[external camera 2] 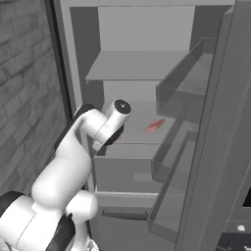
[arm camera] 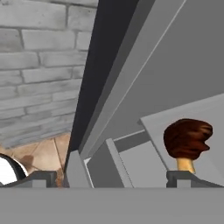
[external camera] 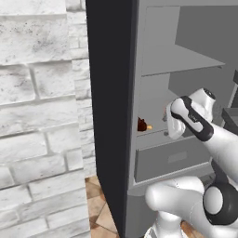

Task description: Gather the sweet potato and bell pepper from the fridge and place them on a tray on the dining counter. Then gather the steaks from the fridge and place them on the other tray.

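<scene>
Grey fridge (external camera 2: 147, 63) open, unlabelled, tool (arm camera: 116, 177) spread

Pale grey brick wall (external camera: 37, 116) at left, above tan-brown tiled floor (external camera: 100, 211) patch low down.

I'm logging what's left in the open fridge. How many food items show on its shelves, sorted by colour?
Dark reddish-brown item with a tan stem: 1
Red item lying on the shelf: 1
Total: 2, both too small or blurred to name surely.
</scene>
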